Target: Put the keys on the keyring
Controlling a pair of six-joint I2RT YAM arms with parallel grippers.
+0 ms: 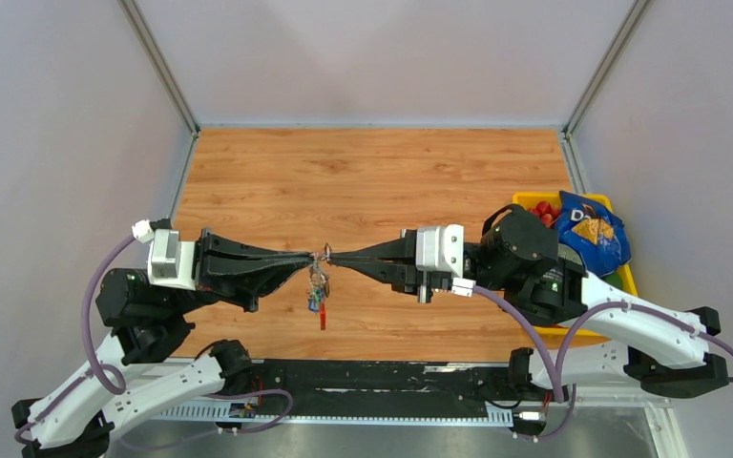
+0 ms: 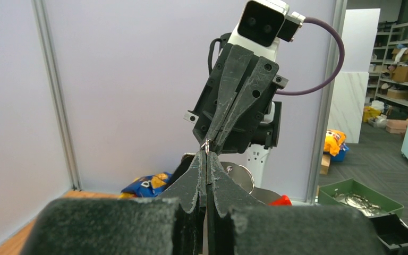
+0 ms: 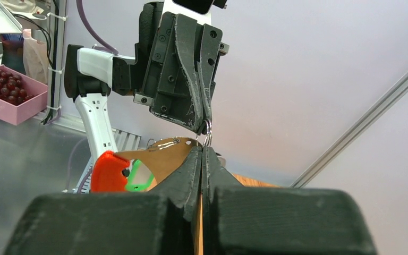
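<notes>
Top external: left gripper and right gripper nose to nose above the middle of the wooden table, both sets of jaws pressed together, apparently both pinching the top of the keyring. Bunch hanging straight down from that meeting point, clear of the boards, long axis vertical. Equally near to either arm, so no telling from this height which claw bears the load. Judged the hinge of the coming move: ring lying between the two tips, across the line of the claws, with the bunch dropping away below. Left wrist: thin ring caught as a small silver loop right at the touching tips, most of the bunch hidden under the fingers, only a silver disc and a bit of the red tag peeping out behind. Right wrist: same loop at the tips, plus red tag, green piece and curved strap hanging out to the left just below the fingers. Black-headed key not made out in any view; whether threaded already or clamped unseen in a claw, impossible to say. At the table's right edge, yellow bin with a blue snack bag, well apart from the action.
</notes>
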